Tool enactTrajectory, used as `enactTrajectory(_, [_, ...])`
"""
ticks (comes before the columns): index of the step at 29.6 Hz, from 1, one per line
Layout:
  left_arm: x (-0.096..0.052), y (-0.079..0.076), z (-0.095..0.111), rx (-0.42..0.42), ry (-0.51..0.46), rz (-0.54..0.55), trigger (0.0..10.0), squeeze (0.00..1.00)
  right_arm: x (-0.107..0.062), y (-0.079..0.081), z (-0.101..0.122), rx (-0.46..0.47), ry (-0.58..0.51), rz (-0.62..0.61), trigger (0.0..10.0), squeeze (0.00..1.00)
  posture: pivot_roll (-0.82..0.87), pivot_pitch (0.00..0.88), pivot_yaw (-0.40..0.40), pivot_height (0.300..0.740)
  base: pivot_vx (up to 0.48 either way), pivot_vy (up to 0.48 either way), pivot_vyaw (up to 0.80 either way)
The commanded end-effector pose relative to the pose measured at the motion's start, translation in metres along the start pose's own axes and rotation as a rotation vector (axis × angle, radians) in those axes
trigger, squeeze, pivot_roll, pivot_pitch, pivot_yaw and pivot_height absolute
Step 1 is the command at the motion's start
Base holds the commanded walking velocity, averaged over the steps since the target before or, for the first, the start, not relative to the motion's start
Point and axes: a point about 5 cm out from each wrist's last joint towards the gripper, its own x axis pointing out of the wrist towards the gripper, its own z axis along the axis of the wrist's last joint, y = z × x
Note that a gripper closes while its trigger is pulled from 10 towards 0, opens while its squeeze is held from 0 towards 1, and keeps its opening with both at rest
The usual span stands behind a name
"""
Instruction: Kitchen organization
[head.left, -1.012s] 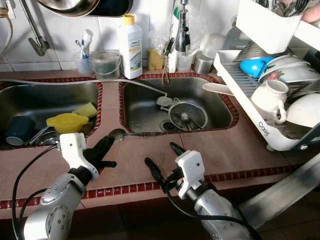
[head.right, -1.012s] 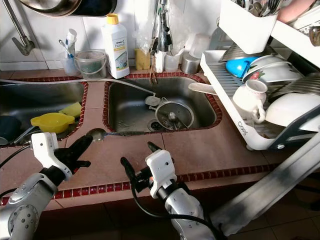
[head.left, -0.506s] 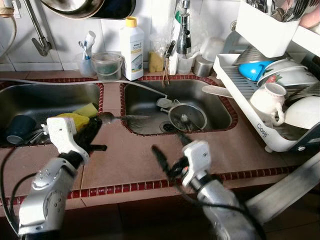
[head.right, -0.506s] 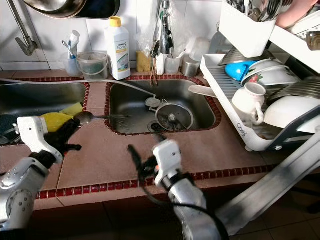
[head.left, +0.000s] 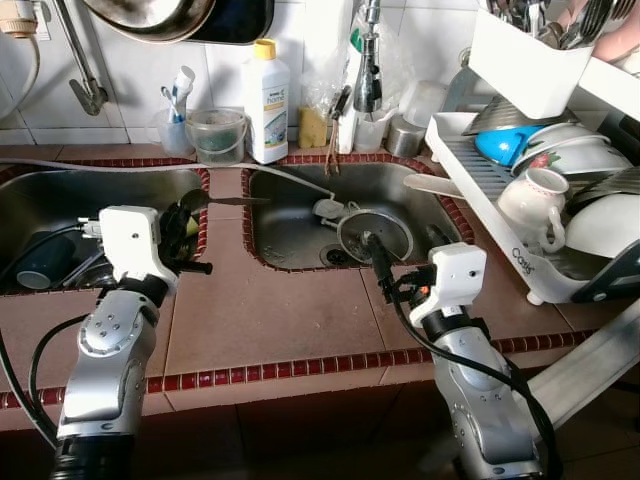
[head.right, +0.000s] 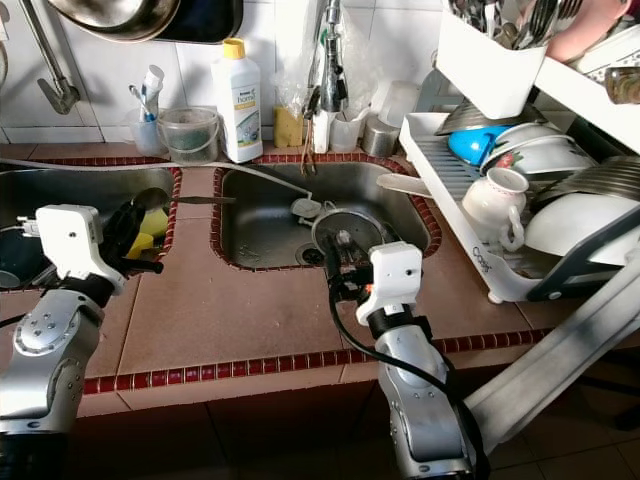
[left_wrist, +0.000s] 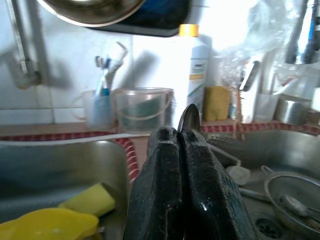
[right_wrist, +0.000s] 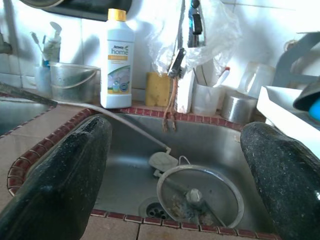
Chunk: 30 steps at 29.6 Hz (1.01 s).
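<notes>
The left gripper (head.left: 181, 228) has lifted the spoon (head.left: 215, 200) off the counter edge and now holds it pinched between closed fingers, over the red-tiled divider (head.left: 222, 215) between the two sinks, bowl at the gripper and handle reaching out above the right sink (head.left: 300, 215). The right gripper (head.left: 405, 252) has swung forward since a second ago; its fingers are spread wide at the right sink's near rim, facing the round strainer (head.left: 374, 231) by the drain. The yellow sponge (head.right: 150, 221) lies in the left sink, just beyond the divider.
</notes>
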Motion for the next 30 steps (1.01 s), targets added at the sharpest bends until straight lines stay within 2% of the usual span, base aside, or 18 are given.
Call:
enactTrajectory(1, [0.004,-0.005,0.003,0.02,-0.032,-0.002,10.0,0.0,0.003,-0.005,0.002,-0.012,-0.018,-0.024,10.0,0.0,-0.09,0.0,-0.031,0.74,0.0,0.0,0.0])
enactTrajectory(3, [0.003,-0.007,0.002,0.016,-0.036,-0.004,10.0,0.0,0.005,-0.006,0.003,-0.012,-0.024,-0.035,10.0,0.0,-0.09,0.0,-0.031,0.74,0.0,0.0,0.0])
enactTrajectory(7, [-0.002,-0.016,0.0,0.092,-0.048,-0.057,10.0,0.0,0.008,-0.009,0.002,-0.014,-0.029,-0.052,10.0,0.0,-0.09,0.0,-0.031,0.74,0.0,0.0,0.0])
enactTrajectory(16, [-0.002,-0.011,-0.005,0.098,0.004,-0.071,10.0,0.0,0.007,-0.004,-0.001,-0.003,-0.026,-0.055,10.0,0.0,-0.09,0.0,-0.016,0.74,0.0,0.0,0.0])
enactTrajectory(25, [0.0,-0.014,-0.006,0.124,0.011,-0.095,10.0,0.0,0.006,0.0,-0.002,0.007,-0.025,-0.05,10.0,0.0,-0.09,0.0,-0.012,0.74,0.0,0.0,0.0])
enactTrajectory(30, [0.0,-0.014,-0.006,0.122,0.016,-0.098,10.0,0.0,0.004,0.002,-0.004,0.012,-0.021,-0.047,10.0,0.0,-0.09,0.0,-0.013,0.74,0.309,0.0,0.0])
